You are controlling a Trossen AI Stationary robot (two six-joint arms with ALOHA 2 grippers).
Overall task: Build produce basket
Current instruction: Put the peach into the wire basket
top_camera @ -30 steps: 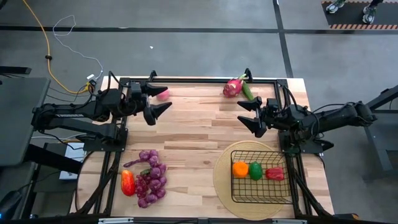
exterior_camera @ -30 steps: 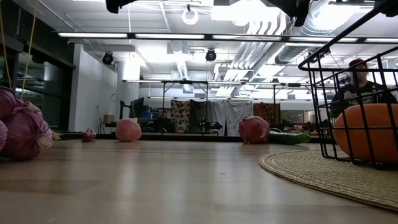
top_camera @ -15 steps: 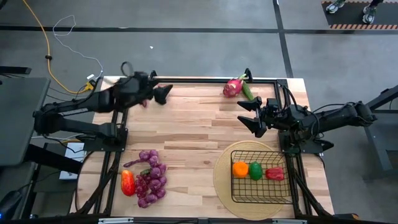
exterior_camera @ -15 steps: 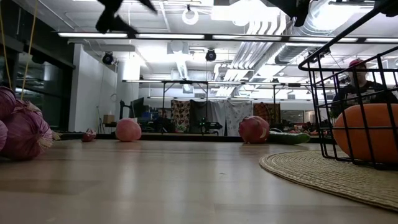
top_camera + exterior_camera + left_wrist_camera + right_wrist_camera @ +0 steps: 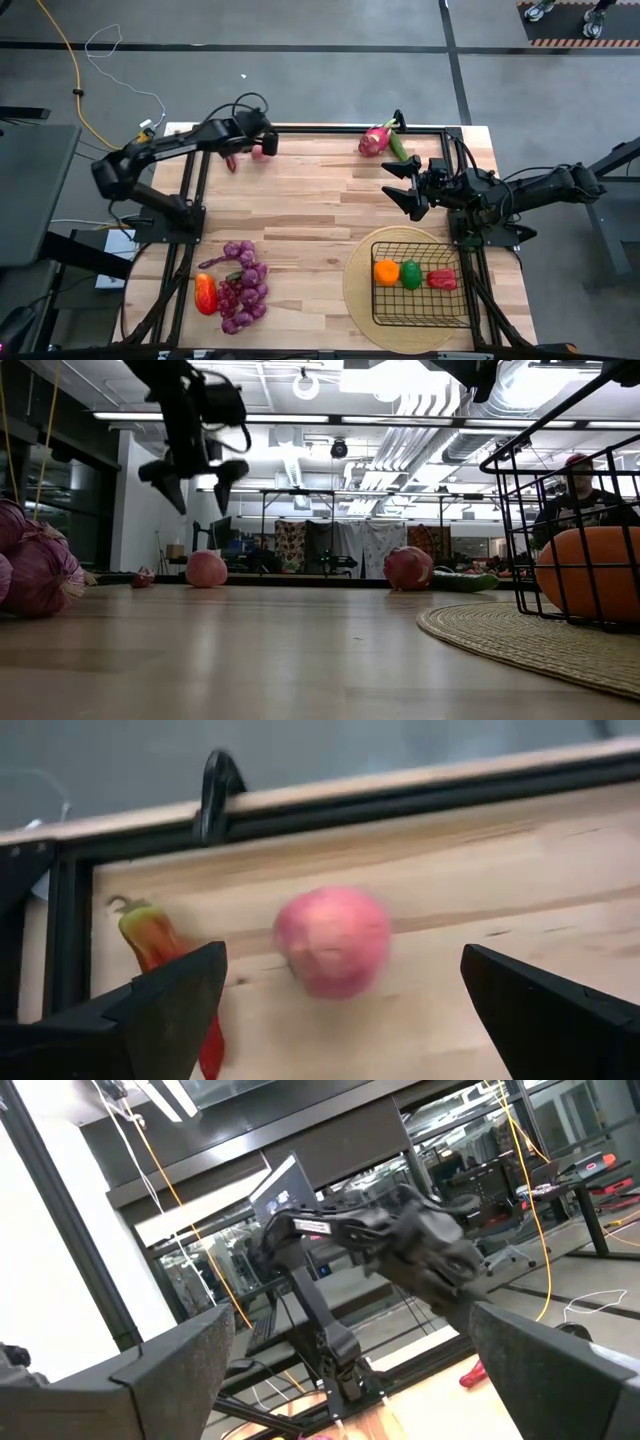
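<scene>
1. My left hand [image 5: 244, 150] has just swung from out over the boards to the tabletop's far left corner, and it now hangs above the pink fruit [image 5: 259, 152] there.
2. That puts the next pick in line: the wrist view has the pink fruit [image 5: 332, 940] sitting squarely between my fingers, flat on the wood, with a small red-and-yellow pepper [image 5: 150, 935] just beside it by the frame rail.
3. Left hand is released, fingers spread wide, tips pointing down; in the low view it hovers [image 5: 194, 485] clear above the fruit, not touching.
4. Right hand [image 5: 402, 186] waits spread and empty near the far right side, unmoved over the last second.
5. The basket [image 5: 420, 318] sits on the round woven mat [image 5: 358, 290] at the near right corner, holding an orange [image 5: 386, 271], a green pepper [image 5: 410, 273] and a red pepper [image 5: 442, 279].
6. Not yet loaded: the dragon fruit [image 5: 374, 140] and cucumber [image 5: 399, 148] at the far edge, the string of purple onions, the grape bunch [image 5: 243, 287] and an orange-red pepper [image 5: 205, 293] near the left corner.
7. My read: roughly a third done; a straight descent and squeeze comes next.
</scene>
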